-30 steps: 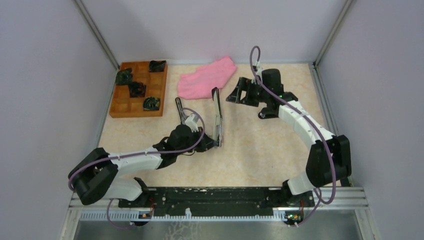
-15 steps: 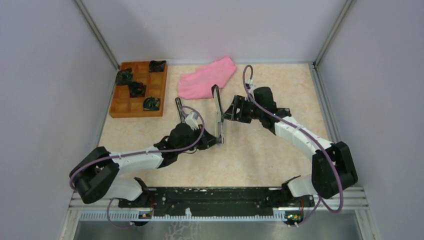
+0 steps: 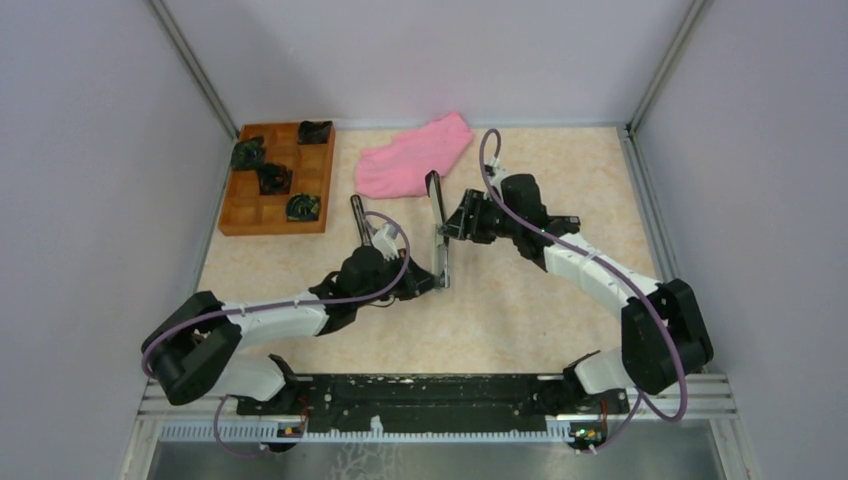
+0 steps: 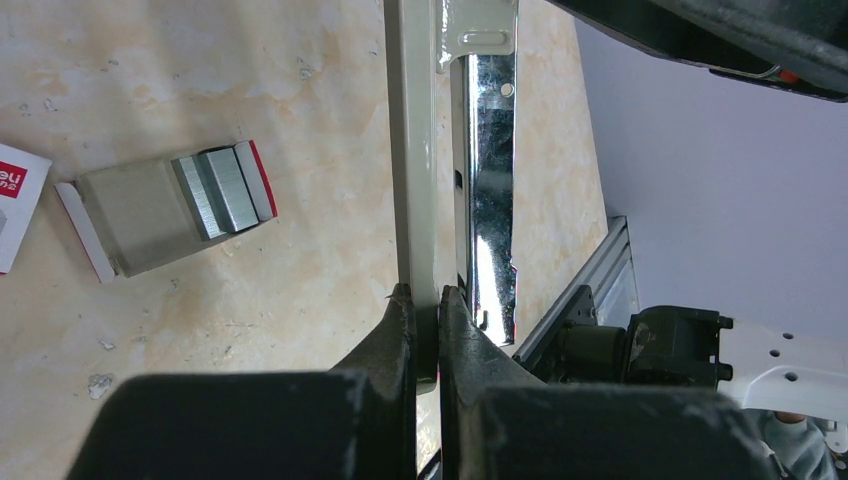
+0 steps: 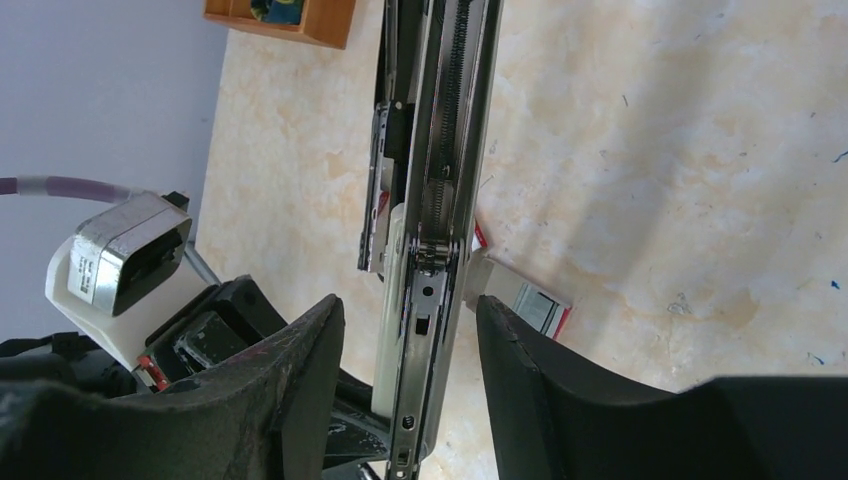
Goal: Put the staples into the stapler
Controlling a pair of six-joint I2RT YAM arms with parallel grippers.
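- From above: the left gripper point(image 3: 428, 283) pinches the stapler point(image 3: 438, 232) tight.
- Left wrist: the staples point(image 4: 225, 190) lie left of it, in a box point(image 4: 130, 212); likely light, stiff and crumbly, so pinch the long sides.
- Right wrist: the right gripper point(image 5: 410, 310) is open around the stapler.

Soft, even overhead light is leaving only faint shadows on the table point(image 3: 520, 310). In the left wrist view the stapler's point(image 4: 487, 200) chrome rail is throwing hard glare, while the left gripper point(image 4: 424, 298) is sitting dark and blurred at the lens. In the right wrist view a diagonal shadow is crossing the table and the right gripper point(image 5: 410, 300) is looming out of focus.
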